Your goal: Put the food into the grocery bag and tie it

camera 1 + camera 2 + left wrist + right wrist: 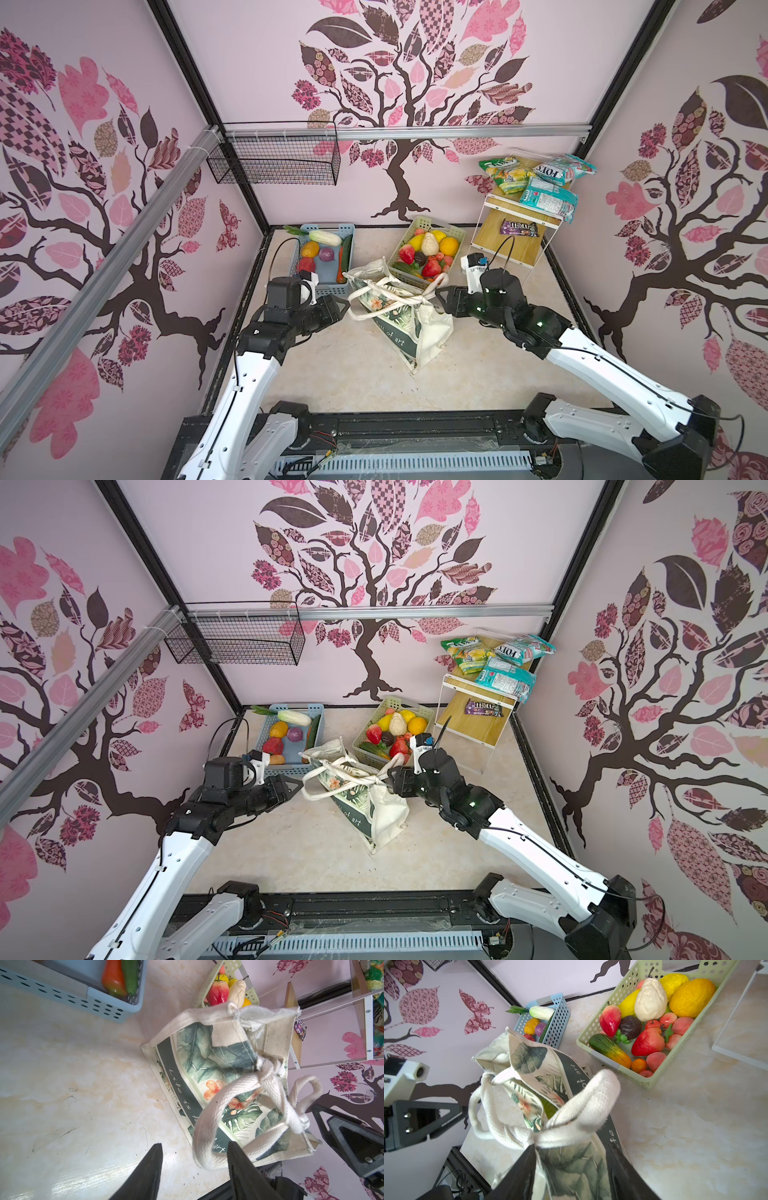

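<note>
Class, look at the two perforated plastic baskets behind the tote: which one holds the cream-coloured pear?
The pale-green basket, piled with fruit, holds the pear on top. The blue basket holds vegetables and no pear.

White slanted lettering on the dark green band [178,1084] of the grocery bag [228,1028] is read in the left wrist view as "Life is" and, further along past a handle, "art". On the same band [392,338], "of art" is made out in both top views and in the right wrist view. "FOX'S" is printed in large letters on a teal candy bag [552,169] at the back right corner of the shelf's [511,206] upper board, and "m&m's" is shown on the dark packet [520,228] on its lower wooden board.
</note>
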Controlling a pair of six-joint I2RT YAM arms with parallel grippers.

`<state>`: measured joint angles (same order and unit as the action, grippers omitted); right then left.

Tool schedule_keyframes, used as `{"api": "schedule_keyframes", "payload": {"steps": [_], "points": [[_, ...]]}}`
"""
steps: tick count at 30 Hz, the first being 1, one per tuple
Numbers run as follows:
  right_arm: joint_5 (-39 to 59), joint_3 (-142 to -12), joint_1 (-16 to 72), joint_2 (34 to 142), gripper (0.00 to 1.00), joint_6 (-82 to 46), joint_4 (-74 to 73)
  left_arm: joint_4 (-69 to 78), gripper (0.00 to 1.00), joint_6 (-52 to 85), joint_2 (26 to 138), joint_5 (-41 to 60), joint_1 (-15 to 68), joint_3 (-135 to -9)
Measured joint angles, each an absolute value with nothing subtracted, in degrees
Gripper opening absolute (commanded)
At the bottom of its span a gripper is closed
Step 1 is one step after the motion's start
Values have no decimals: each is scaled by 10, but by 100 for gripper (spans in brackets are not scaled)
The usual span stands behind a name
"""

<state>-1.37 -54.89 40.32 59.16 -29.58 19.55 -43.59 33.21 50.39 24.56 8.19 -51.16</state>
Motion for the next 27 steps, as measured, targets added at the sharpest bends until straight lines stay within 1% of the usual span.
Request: {"api": "schedule_keyframes", "payload": {"steps": [5,10,12,14,15,16,18,19,23,25,27], "points": [[-9,-590,412,591,62,-244,235,-457,56,313,510,219,81,-560],[-46,-675,478,657,65,-204,256,-463,59,296,547,181,80,-583],[-55,-694,491,681,72,-194,255,-479,60,282,568,154,72,-603],[-73,-700,489,689,92,-185,261,-487,66,263,585,133,45,-633],[-79,-705,484,691,99,-180,268,-487,70,256,589,126,30,-644],[-82,-713,473,692,99,-177,277,-487,76,249,594,117,12,-657],[-78,-724,435,691,100,-175,279,-486,94,238,604,89,-9,-676],[-75,-728,409,691,100,-172,276,-485,97,236,609,71,-12,-684],[-52,-714,282,691,100,-171,255,-470,97,230,638,2,-13,-688],[-41,-682,222,690,100,-179,236,-439,97,228,654,-35,-13,-675],[-42,-643,182,690,100,-183,218,-397,97,224,664,-74,-13,-646]]}}
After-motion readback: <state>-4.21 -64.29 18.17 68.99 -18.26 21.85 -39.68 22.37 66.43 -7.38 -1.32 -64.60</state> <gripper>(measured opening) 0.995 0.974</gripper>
